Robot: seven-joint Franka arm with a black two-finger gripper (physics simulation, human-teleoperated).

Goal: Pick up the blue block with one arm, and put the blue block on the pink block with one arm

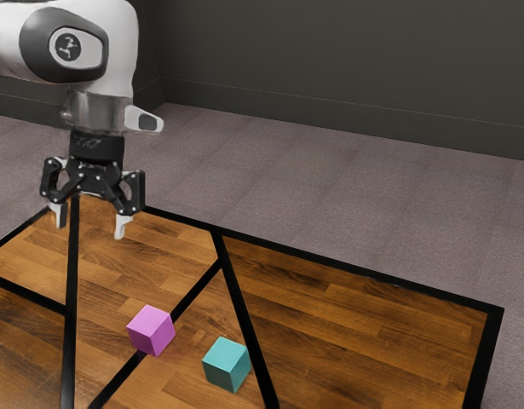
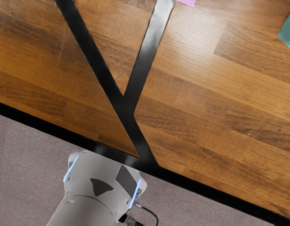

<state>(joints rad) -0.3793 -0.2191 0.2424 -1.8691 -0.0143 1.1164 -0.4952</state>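
Observation:
The blue block (image 1: pixel 227 363), teal in colour, sits on the wooden table near the front edge of the exterior view. The pink block (image 1: pixel 151 330) rests just to its left, across a black line, and the two are apart. My gripper (image 1: pixel 89 220) hangs high above the table's back left part, well away from both blocks, open and with nothing between its fingers. In the wrist view a corner of the blue block (image 2: pixel 289 29) and a sliver of the pink block (image 2: pixel 186 2) show at the far edge of the picture.
The wooden table (image 1: pixel 355 315) carries black lines (image 1: pixel 236 294) that split it into panels and has a black border. Grey carpet (image 1: pixel 347 179) and a dark wall lie behind. Part of the arm's white base (image 2: pixel 100 195) appears over the carpet in the wrist view.

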